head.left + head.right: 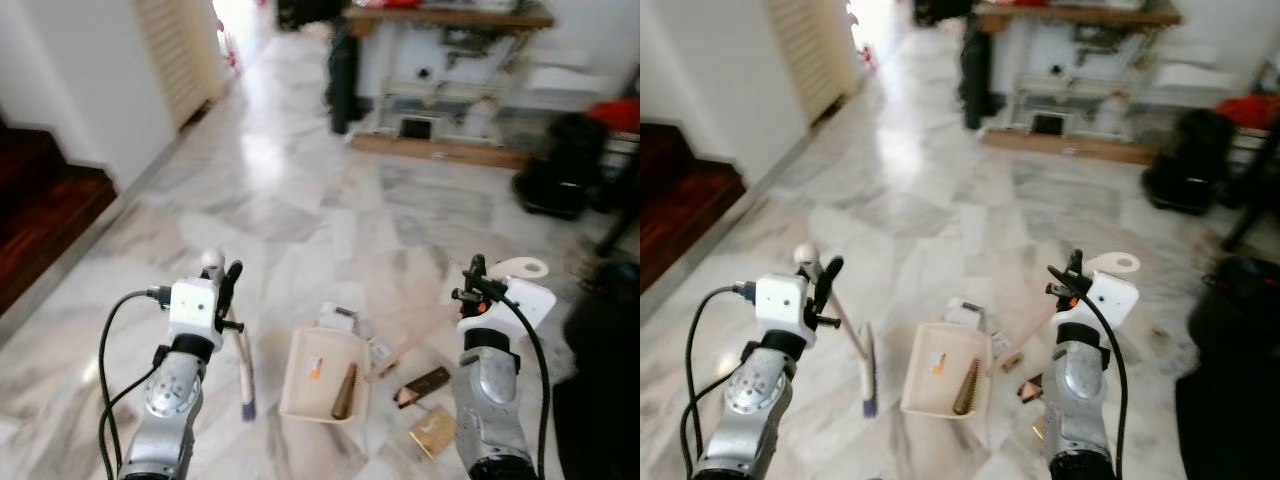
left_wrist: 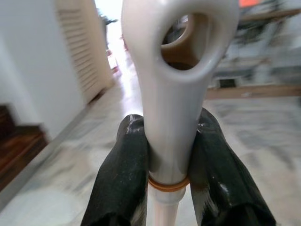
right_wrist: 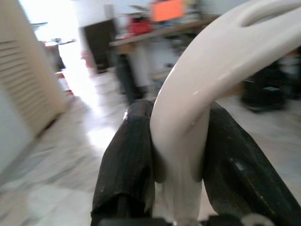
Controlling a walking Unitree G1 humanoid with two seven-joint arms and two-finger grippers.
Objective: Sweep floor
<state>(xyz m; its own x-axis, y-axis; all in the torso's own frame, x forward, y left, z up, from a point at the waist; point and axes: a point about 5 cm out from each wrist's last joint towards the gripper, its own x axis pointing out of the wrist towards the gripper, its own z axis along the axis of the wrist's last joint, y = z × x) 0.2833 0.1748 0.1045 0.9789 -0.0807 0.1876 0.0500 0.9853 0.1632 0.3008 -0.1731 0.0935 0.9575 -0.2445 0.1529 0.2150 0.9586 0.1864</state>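
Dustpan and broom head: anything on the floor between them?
Nothing: in the left eye view, only bare marble separates the broom head from the dustpan.

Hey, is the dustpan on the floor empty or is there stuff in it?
Not empty: the dustpan holds a brownish cone-shaped piece and a small orange scrap.

Item count, as seen from my head camera. I have two silver arms, each with one black two-fingered end effector: left end effector point(image 1: 226, 283), right end effector point(image 1: 473, 280). One white-handled broom point(image 1: 243, 372). One cream plastic dustpan point(image 1: 321, 376) on the marble floor point(image 1: 300, 190). One ribbed brown cone point(image 1: 345, 390) inside the dustpan. Two flat golden-brown wrappers point(image 1: 432, 432) beside it.
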